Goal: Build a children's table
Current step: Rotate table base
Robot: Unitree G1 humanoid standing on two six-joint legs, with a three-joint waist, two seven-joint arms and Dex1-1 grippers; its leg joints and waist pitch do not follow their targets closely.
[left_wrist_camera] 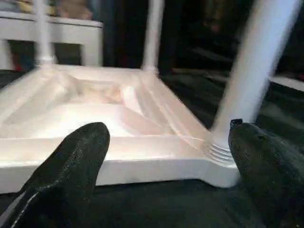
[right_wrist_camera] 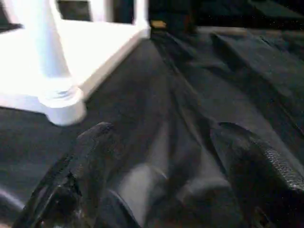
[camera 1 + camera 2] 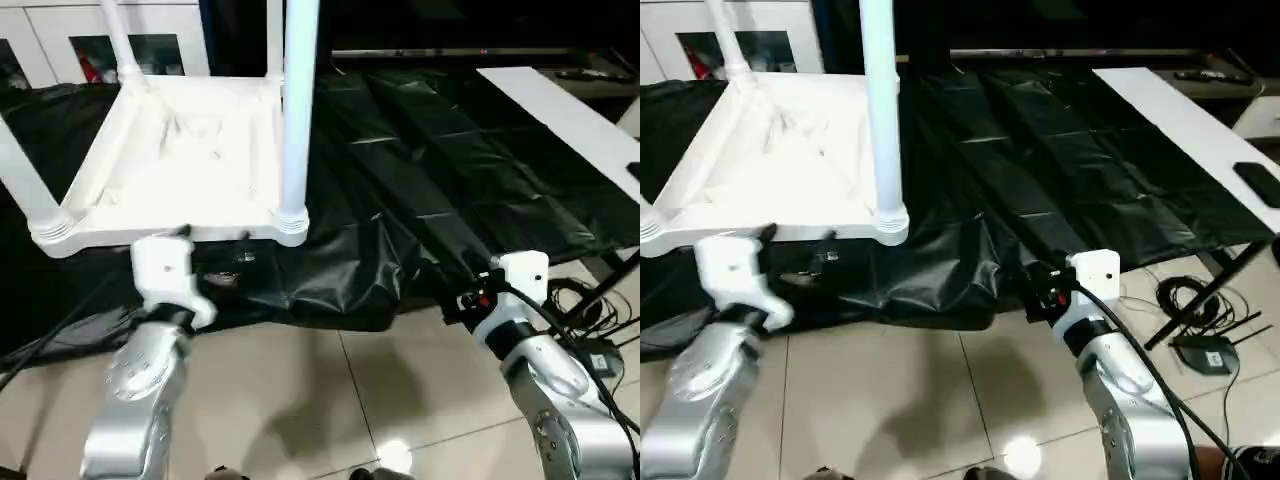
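Black-draped work surface (image 3: 450, 170) bearing, at its near left corner, the children's table (image 3: 180, 160) inverted so its legs (image 3: 298, 110), cut off above, stand in their sockets, with left gripper (image 1: 166, 161) and right gripper (image 2: 161, 156) wide open and empty, short of the near edge.

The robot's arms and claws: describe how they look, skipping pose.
Both forearms are rounded silver shells ending in white blocky wrist housings. The right arm carries black cables and a small red mark by its wrist. Each claw, left claw and right claw, has two black, rounded, textured fingers.
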